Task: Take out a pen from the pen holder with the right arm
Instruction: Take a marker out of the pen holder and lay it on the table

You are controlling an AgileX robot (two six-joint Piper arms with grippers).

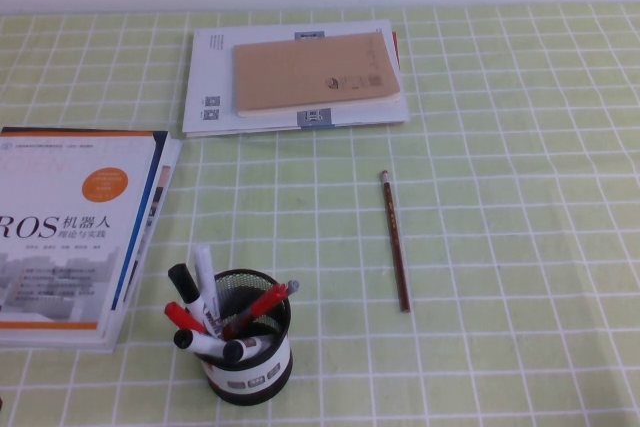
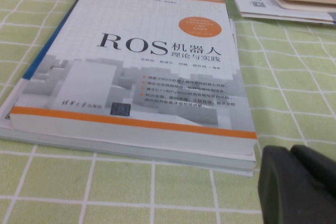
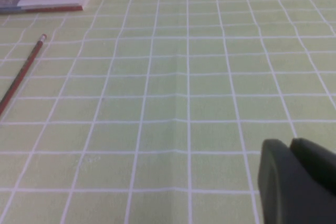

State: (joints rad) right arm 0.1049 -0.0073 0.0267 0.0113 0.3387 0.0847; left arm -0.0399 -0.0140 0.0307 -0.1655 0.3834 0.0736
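A black mesh pen holder (image 1: 252, 347) stands near the front edge of the table, left of the middle. It holds a red pen (image 1: 257, 309) and several black-capped markers (image 1: 188, 285), most leaning left. Neither arm shows in the high view. My right gripper (image 3: 291, 142) is shut and empty, low over bare green checked cloth, with a brown pencil (image 3: 21, 80) lying well off to one side. My left gripper (image 2: 290, 149) is also shut and empty, just off a corner of the ROS book (image 2: 142, 77).
The brown pencil (image 1: 394, 239) lies on the cloth right of the holder. The ROS book (image 1: 70, 232) fills the left side. A brown notebook (image 1: 310, 72) on a stack of white papers sits at the back centre. The cloth on the right holds nothing.
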